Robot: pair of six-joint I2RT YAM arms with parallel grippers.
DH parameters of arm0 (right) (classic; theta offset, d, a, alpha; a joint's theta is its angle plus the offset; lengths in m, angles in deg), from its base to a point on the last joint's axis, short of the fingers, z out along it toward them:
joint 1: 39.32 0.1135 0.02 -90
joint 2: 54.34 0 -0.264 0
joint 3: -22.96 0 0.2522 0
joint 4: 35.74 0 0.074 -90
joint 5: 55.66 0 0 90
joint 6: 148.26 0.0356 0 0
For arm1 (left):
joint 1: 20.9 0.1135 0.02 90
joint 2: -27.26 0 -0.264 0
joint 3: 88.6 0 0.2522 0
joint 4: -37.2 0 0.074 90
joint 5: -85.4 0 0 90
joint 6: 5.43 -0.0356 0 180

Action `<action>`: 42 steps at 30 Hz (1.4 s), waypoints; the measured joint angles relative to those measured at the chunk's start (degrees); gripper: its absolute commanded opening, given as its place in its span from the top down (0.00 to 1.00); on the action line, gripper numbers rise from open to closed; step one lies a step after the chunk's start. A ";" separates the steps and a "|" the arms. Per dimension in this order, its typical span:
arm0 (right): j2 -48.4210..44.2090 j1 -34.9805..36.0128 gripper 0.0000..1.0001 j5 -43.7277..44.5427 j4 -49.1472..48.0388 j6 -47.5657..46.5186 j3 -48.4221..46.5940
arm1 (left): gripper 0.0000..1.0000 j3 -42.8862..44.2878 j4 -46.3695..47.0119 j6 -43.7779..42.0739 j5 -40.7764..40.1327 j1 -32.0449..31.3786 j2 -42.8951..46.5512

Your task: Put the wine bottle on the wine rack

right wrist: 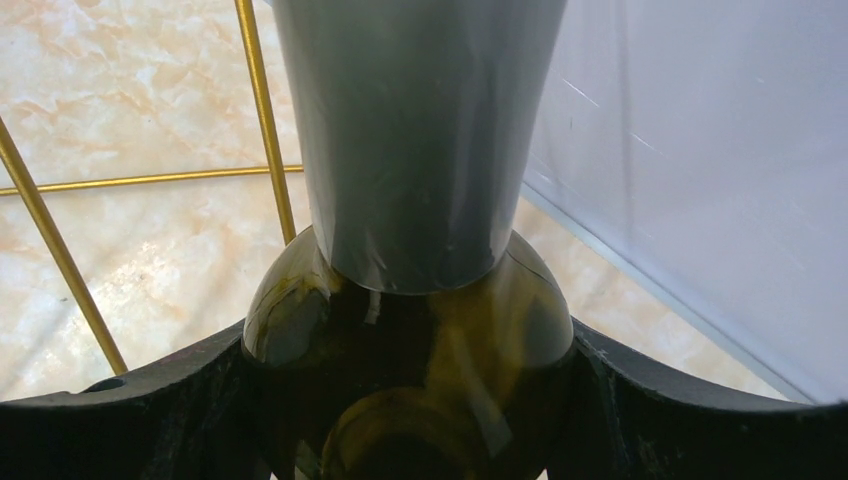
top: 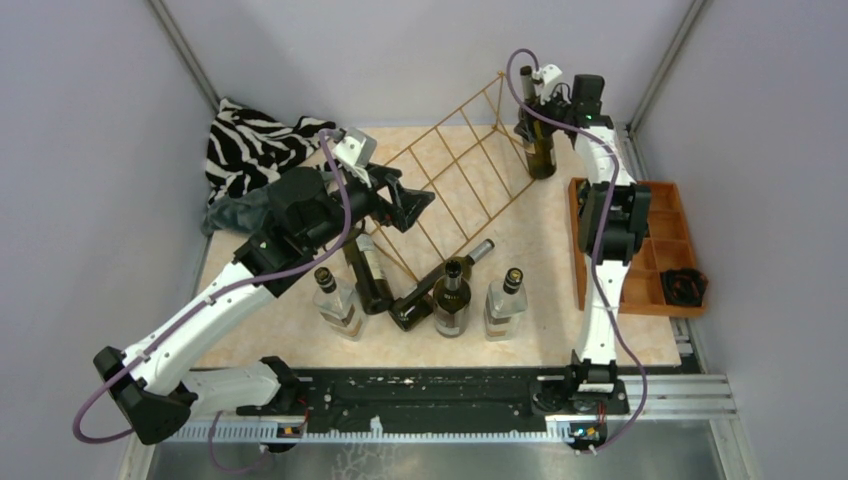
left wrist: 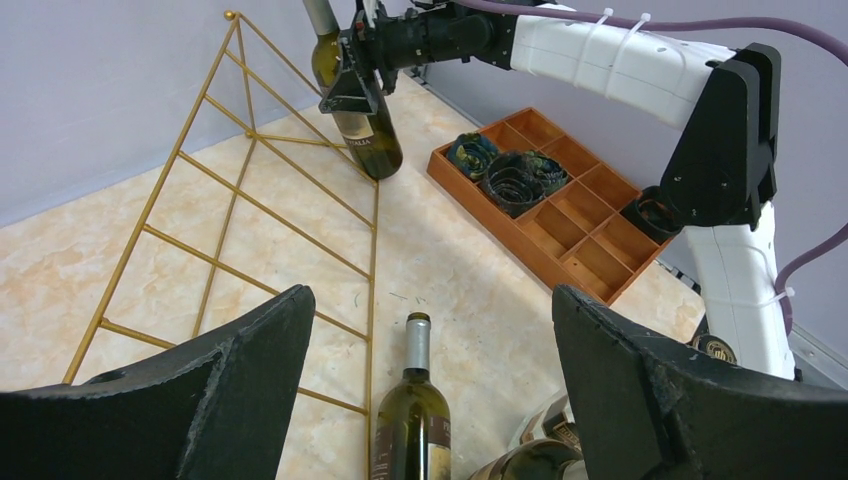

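Note:
The gold wire wine rack [top: 455, 175] stands at the middle back of the table and holds no bottle. My right gripper [top: 531, 112] is shut on the neck and shoulder of a dark green wine bottle [top: 541, 152], held nearly upright at the rack's far right end. In the right wrist view the bottle [right wrist: 420, 150] fills the space between my fingers [right wrist: 690, 415], with rack wires [right wrist: 262, 120] just behind it. My left gripper [top: 417, 208] is open and empty above the rack's near edge. In the left wrist view a lying bottle [left wrist: 415, 425] shows between its fingers [left wrist: 235, 385].
Several more bottles stand or lie on the table in front of the rack [top: 452, 300]. An orange compartment tray [top: 655, 290] sits at the right edge. A zebra-striped cloth [top: 255, 145] lies at the back left. Walls close in on the table's sides and back.

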 measured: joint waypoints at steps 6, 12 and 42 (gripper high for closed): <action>2.10 1.22 0.94 1.36 -0.15 -0.96 -3.10 | 0.05 -0.70 0.00 0.04 -0.52 0.00 0.63; 3.34 1.36 0.83 1.70 -0.15 -1.40 -4.57 | 0.06 -0.96 0.00 0.04 -0.66 0.00 0.79; 3.34 1.73 0.30 2.75 0.37 -3.26 -4.57 | 0.05 -1.97 0.04 1.25 -0.61 0.00 0.79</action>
